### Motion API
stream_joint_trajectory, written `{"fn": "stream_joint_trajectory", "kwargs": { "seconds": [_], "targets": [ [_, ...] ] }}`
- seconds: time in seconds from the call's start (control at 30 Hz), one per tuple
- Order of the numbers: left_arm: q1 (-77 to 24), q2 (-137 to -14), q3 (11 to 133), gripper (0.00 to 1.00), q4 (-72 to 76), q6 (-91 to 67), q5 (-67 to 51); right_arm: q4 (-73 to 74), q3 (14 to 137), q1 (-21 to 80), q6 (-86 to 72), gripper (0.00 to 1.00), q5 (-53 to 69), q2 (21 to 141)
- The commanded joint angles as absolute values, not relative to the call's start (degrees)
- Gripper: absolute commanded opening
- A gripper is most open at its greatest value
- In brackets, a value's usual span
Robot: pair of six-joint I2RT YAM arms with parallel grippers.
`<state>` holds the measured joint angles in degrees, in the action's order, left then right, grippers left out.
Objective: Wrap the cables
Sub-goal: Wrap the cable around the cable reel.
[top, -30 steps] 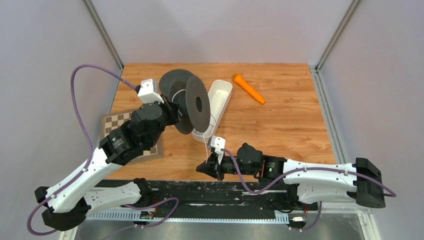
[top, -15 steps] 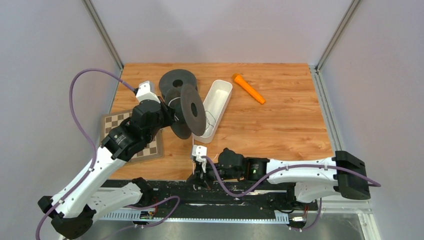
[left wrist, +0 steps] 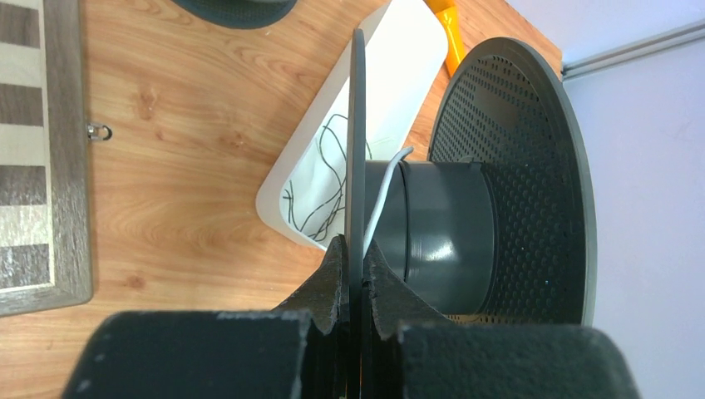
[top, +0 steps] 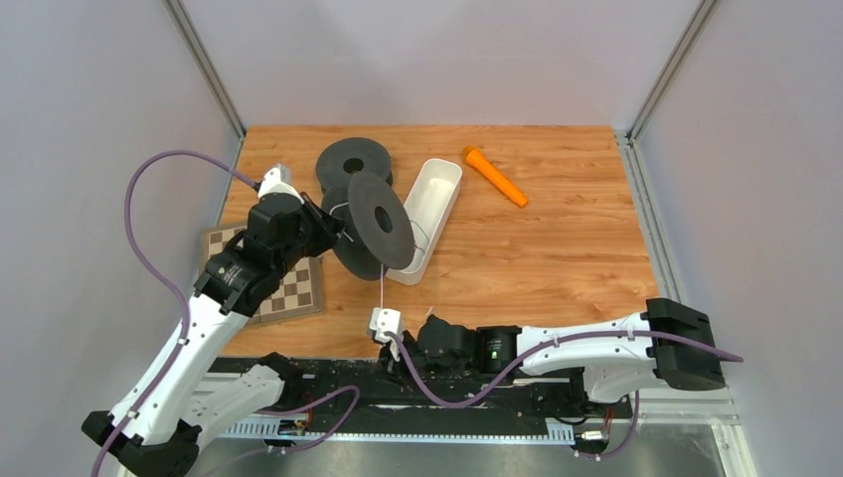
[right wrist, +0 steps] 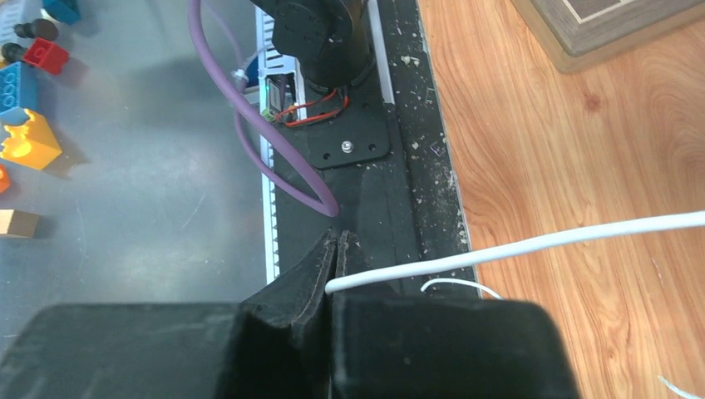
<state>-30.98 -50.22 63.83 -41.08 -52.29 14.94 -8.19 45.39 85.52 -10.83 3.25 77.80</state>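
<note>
My left gripper (left wrist: 355, 249) is shut on the near flange of a black spool (top: 376, 224), holding it on edge above the table next to a white tray (top: 437, 194). A whitish cable (left wrist: 384, 193) leaves the spool's hub (left wrist: 441, 229). It runs as a thin line (top: 383, 283) down to my right gripper (right wrist: 336, 241), which is shut on the cable (right wrist: 515, 247) over the table's near edge. A small loop of whitish cable (right wrist: 453, 285) shows just under the held stretch. Dark cables (left wrist: 320, 183) lie tangled in the tray (left wrist: 399, 66).
A second black spool (top: 353, 159) lies flat behind the held one. An orange tool (top: 494, 176) rests at the back. A chessboard (top: 288, 288) sits under the left arm. Toy bricks (right wrist: 29, 137) lie off the table on the grey floor.
My right gripper has moved left and toward the front, past the table's near edge, drawing the whitish cable out longer. The left arm has come down, turning the spool with it.
</note>
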Motion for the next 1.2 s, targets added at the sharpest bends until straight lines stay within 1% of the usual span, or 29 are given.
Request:
{"fn": "stream_joint_trajectory", "kwargs": {
  "seconds": [0.0, 0.07, 0.13, 0.27, 0.43, 0.53, 0.67, 0.77, 0.8, 1.0, 1.17],
  "targets": [
    [-26.3, -49.7, 63.7, 0.00, -32.6, -56.9, 9.2, -6.2, 45.2, 87.0, -11.3, 0.00, 1.3, 75.9],
    [-26.0, -49.8, 63.8, 0.00, -32.2, -56.1, 8.7, -5.2, 45.7, 87.0, -11.7, 0.00, 1.2, 75.0],
    [-26.0, -49.8, 63.1, 0.00, -29.5, -51.9, 7.6, -3.8, 47.3, 87.0, -11.1, 0.00, 0.7, 73.5],
    [-26.8, -49.8, 59.3, 0.00, -23.4, -38.2, 5.5, -2.8, 51.3, 85.8, -6.6, 0.00, 1.3, 70.7],
    [-31.1, -48.1, 54.2, 0.00, -19.6, -22.3, 11.4, 4.3, 60.9, 80.4, -4.3, 0.00, 6.8, 70.7],
    [-32.5, -46.6, 52.1, 0.00, -16.4, -16.9, 10.2, 5.2, 64.4, 76.4, -3.9, 0.00, 13.2, 71.5],
    [-33.6, -43.2, 48.4, 0.00, -12.3, -9.0, 2.0, 6.0, 67.8, 70.9, -4.0, 0.00, 19.2, 72.0],
    [-33.7, -41.0, 46.6, 0.00, -12.1, -3.2, -4.6, 6.8, 69.7, 66.4, -5.0, 0.00, 23.6, 72.4],
    [-33.7, -40.9, 46.5, 0.00, -12.9, -2.0, -7.8, 7.0, 70.2, 65.3, -5.0, 0.00, 24.4, 72.4],
    [-33.8, -40.9, 48.2, 0.00, -22.5, 9.6, -17.1, 7.1, 71.2, 61.6, -5.2, 0.00, 27.4, 73.2],
    [-33.8, -39.5, 49.0, 0.00, -27.8, 16.5, -19.5, 7.1, 71.4, 59.9, -5.8, 0.00, 27.2, 72.9]
  ]
}}
